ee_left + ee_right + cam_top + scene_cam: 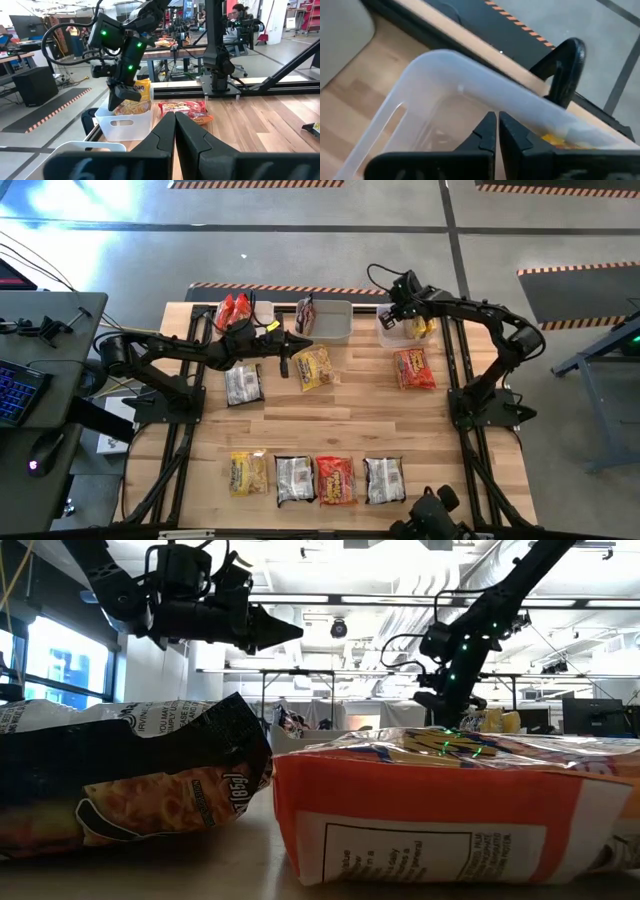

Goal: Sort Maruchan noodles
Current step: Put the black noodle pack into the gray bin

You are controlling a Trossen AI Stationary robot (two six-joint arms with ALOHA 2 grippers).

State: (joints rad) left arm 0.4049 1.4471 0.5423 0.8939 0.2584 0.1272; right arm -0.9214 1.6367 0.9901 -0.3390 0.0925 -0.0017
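Several Maruchan packets lie flat on the table: a yellow one (315,367), a silver one (243,385), a red one (413,368) (182,107), and a near row of yellow (248,473), silver (294,478), red (336,479) and silver (384,479). Red packets fill the left bin (235,310). A dark one stands in the middle bin (325,320). A yellow one (135,100) leans in the right bin (400,330). My left gripper (300,346) (175,120) hangs shut above the yellow packet's far-left corner. My right gripper (390,315) (497,122) is shut over the right bin.
Three pale bins stand in a row along the table's far edge. The arms' bases and frame rails run down the table's left and right sides. Bare wood shows in the table's middle between the far packets and the near row.
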